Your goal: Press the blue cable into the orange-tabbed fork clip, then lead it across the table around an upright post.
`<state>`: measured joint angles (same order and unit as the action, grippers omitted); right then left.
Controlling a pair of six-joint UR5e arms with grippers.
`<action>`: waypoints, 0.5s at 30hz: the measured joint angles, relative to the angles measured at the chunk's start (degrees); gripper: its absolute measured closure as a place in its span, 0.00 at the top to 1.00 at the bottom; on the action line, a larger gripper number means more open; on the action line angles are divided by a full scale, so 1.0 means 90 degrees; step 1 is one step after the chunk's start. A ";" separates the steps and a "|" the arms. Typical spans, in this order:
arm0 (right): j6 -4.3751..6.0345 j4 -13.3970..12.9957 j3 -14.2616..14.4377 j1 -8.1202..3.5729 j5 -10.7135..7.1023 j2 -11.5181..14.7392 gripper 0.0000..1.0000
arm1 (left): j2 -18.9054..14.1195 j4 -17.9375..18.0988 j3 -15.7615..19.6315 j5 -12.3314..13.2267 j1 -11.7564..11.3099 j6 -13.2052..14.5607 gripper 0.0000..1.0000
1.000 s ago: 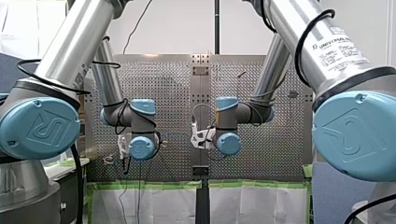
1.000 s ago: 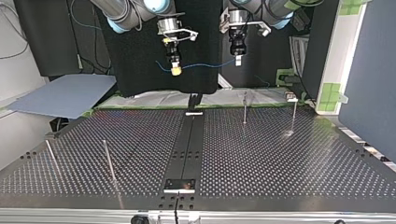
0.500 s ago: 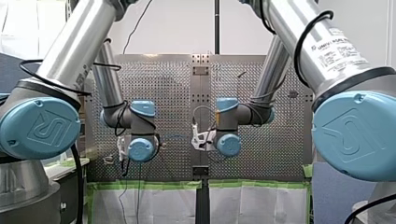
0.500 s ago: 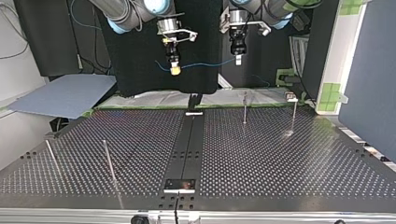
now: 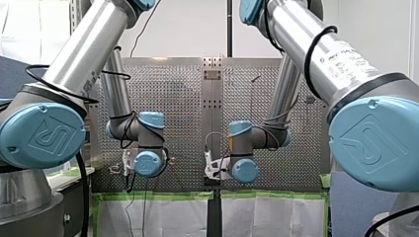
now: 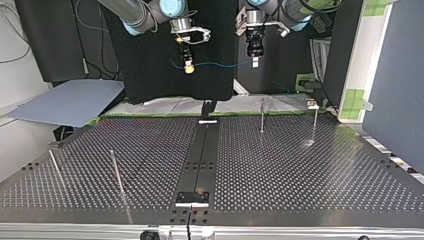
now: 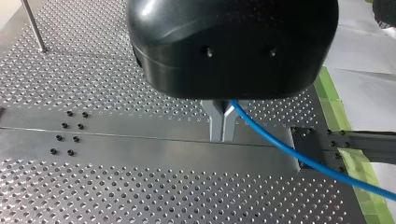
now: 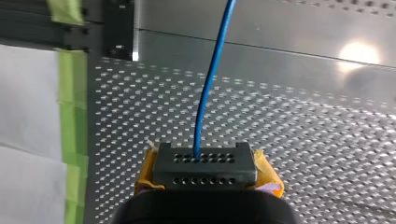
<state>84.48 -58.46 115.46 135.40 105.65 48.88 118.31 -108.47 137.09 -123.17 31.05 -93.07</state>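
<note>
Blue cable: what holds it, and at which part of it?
Both grippers. My right gripper pinches the cable near its short free end; my left gripper pinches it further along, with the span between them in the air.

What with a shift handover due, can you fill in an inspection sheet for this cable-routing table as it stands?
Surface: perforated table, dark strip down its middle.
Job's things: blue cable held in the air between the two grippers; four upright posts on the table; fork clip not made out in any view.
Clutter: nothing seen.
Grippers: left gripper shut on the blue cable; right gripper, with yellow pads, shut on it too.
Cables: black hose looped along my right arm.
Surroundings: grey board at the top view's left; green tape at its right.
</note>
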 joint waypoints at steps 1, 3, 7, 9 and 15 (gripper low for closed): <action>0.0000 0.0000 0.0000 0.0000 0.0000 -0.0025 0.00 | 0.0000 0.0000 0.0000 0.0000 0.0000 0.0000 0.00; 0.0000 0.0000 0.0000 0.0000 0.0000 -0.0060 0.00 | 0.0001 0.0000 0.0000 0.0000 0.0000 0.0000 0.00; 0.0000 0.0000 0.0000 0.0000 0.0000 -0.0079 0.00 | 0.0002 0.0000 0.0000 0.0000 0.0000 0.0000 0.00; 0.0000 0.0000 0.0000 0.0000 0.0000 -0.0081 0.00 | 0.0002 0.0000 0.0000 0.0000 0.0000 0.0000 0.00; 0.0000 0.0000 0.0000 0.0000 0.0000 -0.0082 0.00 | 0.0002 0.0000 0.0000 0.0000 0.0000 0.0000 0.00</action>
<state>84.48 -58.46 115.46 135.40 105.65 48.14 118.33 -108.47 137.09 -123.18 31.05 -93.07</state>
